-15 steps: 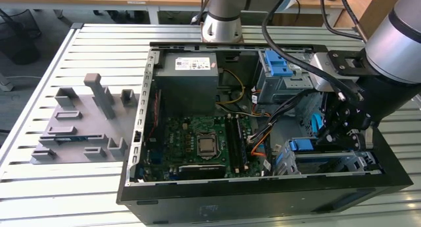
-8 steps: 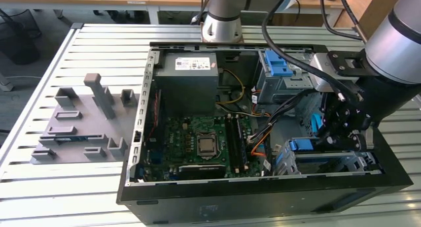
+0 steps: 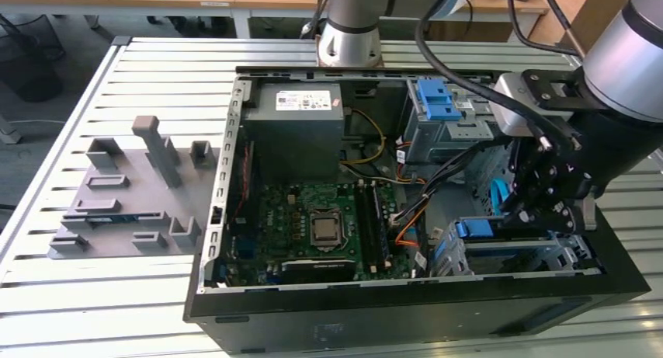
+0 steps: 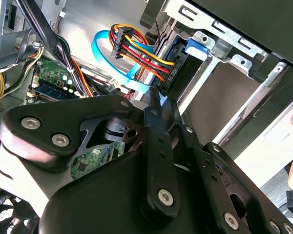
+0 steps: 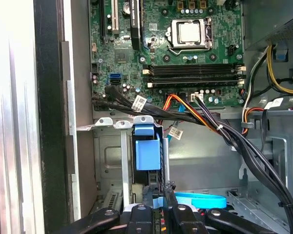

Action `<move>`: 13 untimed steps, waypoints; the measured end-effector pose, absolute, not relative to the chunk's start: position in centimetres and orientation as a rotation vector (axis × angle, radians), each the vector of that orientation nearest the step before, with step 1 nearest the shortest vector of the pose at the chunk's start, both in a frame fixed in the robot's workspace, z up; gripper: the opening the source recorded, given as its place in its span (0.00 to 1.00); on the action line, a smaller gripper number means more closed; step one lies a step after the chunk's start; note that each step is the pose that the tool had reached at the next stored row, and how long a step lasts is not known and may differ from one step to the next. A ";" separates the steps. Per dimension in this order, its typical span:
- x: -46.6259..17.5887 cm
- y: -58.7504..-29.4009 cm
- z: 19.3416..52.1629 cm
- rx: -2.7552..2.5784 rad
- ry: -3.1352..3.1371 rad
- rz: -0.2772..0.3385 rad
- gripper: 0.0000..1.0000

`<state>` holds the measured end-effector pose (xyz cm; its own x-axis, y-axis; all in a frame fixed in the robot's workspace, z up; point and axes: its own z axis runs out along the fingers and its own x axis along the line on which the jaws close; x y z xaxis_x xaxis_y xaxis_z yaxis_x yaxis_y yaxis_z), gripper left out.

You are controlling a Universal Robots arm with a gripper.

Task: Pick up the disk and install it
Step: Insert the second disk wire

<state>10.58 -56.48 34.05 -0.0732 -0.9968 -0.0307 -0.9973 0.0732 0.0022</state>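
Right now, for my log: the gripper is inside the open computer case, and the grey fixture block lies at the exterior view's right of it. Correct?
Wrong side: the exterior view shows the grey fixture block on its left of the computer case. The gripper is inside the case.

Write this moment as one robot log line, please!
gripper | inside computer case | at drive cage | blue latch nearest
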 end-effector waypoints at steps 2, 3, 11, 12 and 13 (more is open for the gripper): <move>10.6 -56.5 34.3 -2.124 2.286 0.035 0.24; 10.6 -56.5 34.4 -2.124 2.286 0.035 0.24; 10.6 -56.5 34.8 -2.124 2.286 0.035 0.16; 10.6 -56.5 34.8 -2.124 2.286 0.035 0.11; 10.6 -56.5 34.8 -2.124 2.286 0.035 0.11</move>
